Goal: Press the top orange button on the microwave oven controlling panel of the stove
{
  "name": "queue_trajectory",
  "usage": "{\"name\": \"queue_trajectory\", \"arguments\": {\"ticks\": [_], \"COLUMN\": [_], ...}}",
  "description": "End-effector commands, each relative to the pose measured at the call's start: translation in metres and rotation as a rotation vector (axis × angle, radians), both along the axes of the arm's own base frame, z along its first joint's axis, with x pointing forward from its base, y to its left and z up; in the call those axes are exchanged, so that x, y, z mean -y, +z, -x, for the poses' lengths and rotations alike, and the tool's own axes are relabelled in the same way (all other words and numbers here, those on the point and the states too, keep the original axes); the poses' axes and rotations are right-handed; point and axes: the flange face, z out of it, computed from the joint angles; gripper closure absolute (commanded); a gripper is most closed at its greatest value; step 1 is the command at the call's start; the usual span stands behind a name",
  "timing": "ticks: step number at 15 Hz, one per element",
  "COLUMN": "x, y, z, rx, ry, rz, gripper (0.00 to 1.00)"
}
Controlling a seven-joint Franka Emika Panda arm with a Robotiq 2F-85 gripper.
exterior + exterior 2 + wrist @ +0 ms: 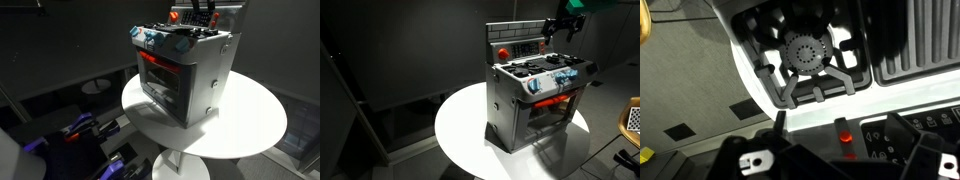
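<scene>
The silver toy stove (185, 75) stands on a round white table in both exterior views (535, 95). Its dark upright control panel (518, 42) rises at the back of the cooktop. In the wrist view the top orange button (845, 137) glows on the panel (880, 140), with a second orange button (848, 156) just below it. My gripper (840, 165) hovers above the panel's top, open and empty, its fingers to either side of the button column. It also shows in both exterior views (565, 25) (195, 14).
The round white table (255, 125) carries only the stove. A black round burner (805, 52) and a ribbed grill (920, 45) lie on the cooktop. Blue-white knobs (555, 80) line the stove front. Dark clutter (85, 135) sits below the table.
</scene>
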Motion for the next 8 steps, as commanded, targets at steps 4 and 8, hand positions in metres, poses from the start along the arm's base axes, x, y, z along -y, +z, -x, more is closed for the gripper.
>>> {"name": "queue_trajectory", "arguments": {"ticks": [4,8], "x": [0.019,0.025], "y": [-0.004,-0.011], "z": [-0.014,-0.022], "rx": [0.063,0.090], "ry": [-0.084,-0.117], "rz": [0.053,0.064], "gripper": [0.00,0.00]}}
